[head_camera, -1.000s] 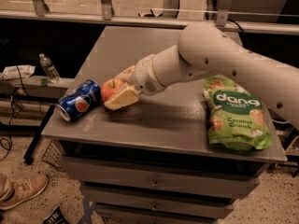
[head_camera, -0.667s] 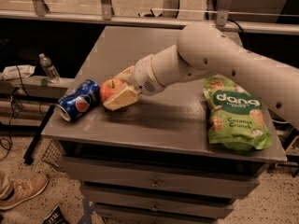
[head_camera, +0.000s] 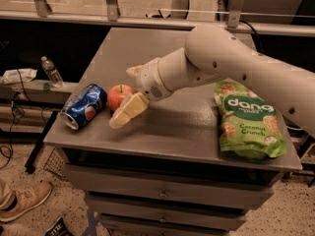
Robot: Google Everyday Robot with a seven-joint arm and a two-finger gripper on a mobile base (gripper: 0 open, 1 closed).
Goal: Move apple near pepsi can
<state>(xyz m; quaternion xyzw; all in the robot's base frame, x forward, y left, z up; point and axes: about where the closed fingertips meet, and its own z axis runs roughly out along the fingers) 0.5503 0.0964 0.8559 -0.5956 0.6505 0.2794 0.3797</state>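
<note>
The apple (head_camera: 119, 95), red-orange and round, rests on the grey table (head_camera: 177, 127) near its left front corner. The blue Pepsi can (head_camera: 83, 106) lies on its side just left of the apple, almost touching it. My gripper (head_camera: 123, 98) reaches in from the right on the white arm (head_camera: 221, 63). Its jaws stand open on either side of the apple. The near finger (head_camera: 127, 110) lies in front of the apple's right side. The far finger (head_camera: 134, 72) shows behind the apple, apart from it.
A green Dang coconut crunch bag (head_camera: 248, 119) lies at the table's right front. A clear water bottle (head_camera: 51, 72) stands on a low shelf to the left. Drawers sit below the tabletop. A shoe (head_camera: 24, 200) is on the floor at lower left.
The near finger has swung away from the apple toward the table's front edge, so more of the apple shows. The apple and the can have shifted slightly.
</note>
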